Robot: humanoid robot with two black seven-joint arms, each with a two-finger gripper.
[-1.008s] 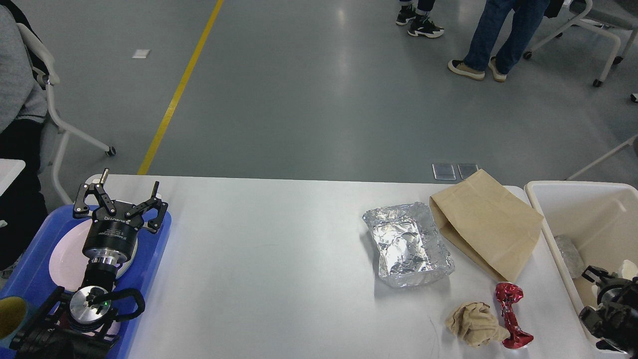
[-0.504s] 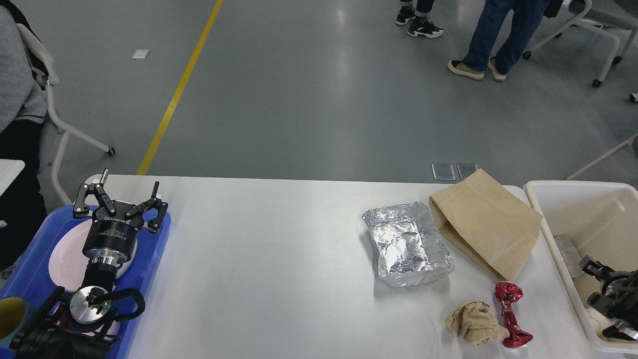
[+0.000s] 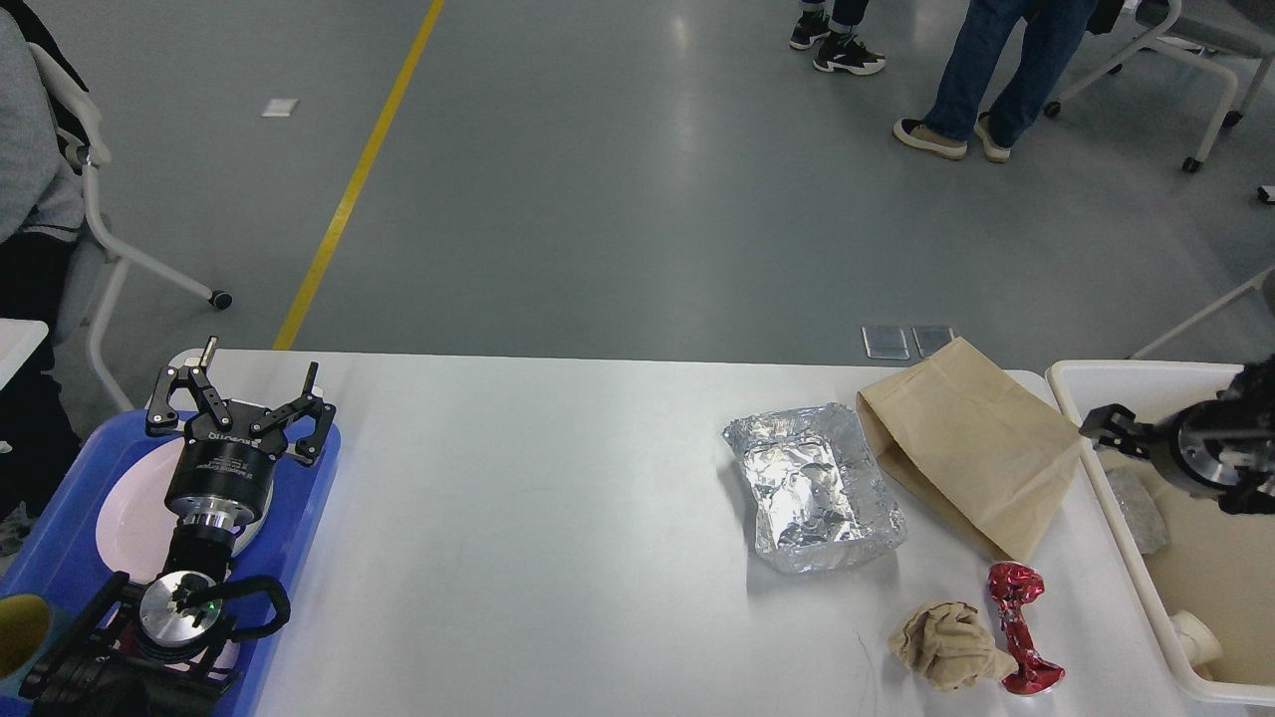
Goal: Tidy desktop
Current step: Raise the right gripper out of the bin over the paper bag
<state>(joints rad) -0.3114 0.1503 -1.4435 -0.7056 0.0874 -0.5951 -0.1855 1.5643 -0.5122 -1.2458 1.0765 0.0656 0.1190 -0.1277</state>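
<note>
Change from a second ago: the right gripper (image 3: 1106, 426) has risen from the near right corner of the cream bin (image 3: 1071, 388) and now hangs over the bin's left wall, pointing left toward the brown paper bag (image 3: 971, 443). It is seen end-on and dark; whether its fingers are apart or together cannot be told. A white item low in the bin (image 3: 1195, 637), hidden behind the arm a second ago, is now exposed. The left gripper (image 3: 239, 383) is unchanged: fingers spread wide, holding nothing, poised above the white plate (image 3: 125, 518) on the blue tray (image 3: 60, 543). No item on the table has shifted.

The desktop (image 3: 558, 518) is a smooth white slab with rounded corners, spanning most of the lower view. Its left and middle areas are bare, with faint scuff marks. Debris sits at the right: a crumpled foil tray (image 3: 812, 488), the paper bag lying flat just beside it and reaching the bin's side, and nearer the front edge a beige crumpled wad (image 3: 946, 647) touching a red crushed wrapper (image 3: 1018, 627).
</note>
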